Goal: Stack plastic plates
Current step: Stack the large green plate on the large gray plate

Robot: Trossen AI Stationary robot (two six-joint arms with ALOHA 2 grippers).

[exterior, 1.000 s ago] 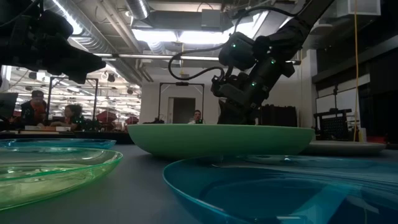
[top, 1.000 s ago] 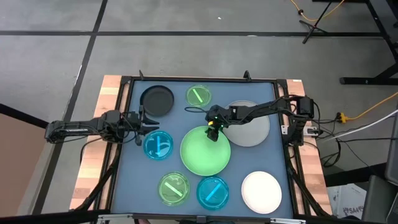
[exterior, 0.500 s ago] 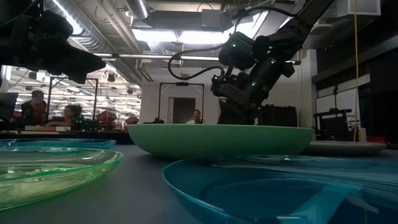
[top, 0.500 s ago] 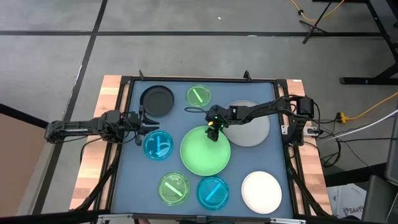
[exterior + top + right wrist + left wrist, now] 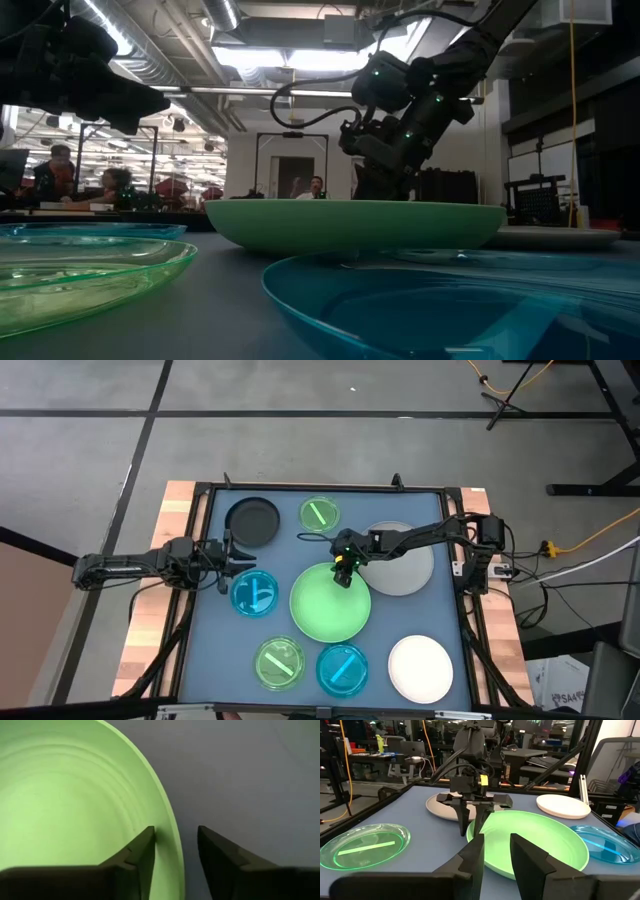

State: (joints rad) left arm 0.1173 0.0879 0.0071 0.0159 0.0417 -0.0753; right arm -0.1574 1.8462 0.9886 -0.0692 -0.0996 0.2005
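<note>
Straddling the rim of the large green plate [image 5: 75, 810], the right gripper [image 5: 175, 851] has one finger inside the dish and the other outside it, with a gap showing on the outer side, so the jaws are spread around the edge and not yet pinched on it. That plate sits near the middle of the table [image 5: 410, 625], and the gripper meets it at the far edge, on the side next to the large grey plate [image 5: 405, 573]. The left gripper [image 5: 496, 851] waits at the table's left side, just beside a small blue plate [image 5: 254, 592], with its fingers apart and nothing between them. A white plate [image 5: 420, 668], a black plate [image 5: 252, 520] and more small green and blue ones lie singly around the table, so stacking looks barely begun. The step in hand appears to be taking hold of the green plate; next the jaws would need to close firmly on the thin rim before any lift, since a shallow grip could let it slip.
</note>
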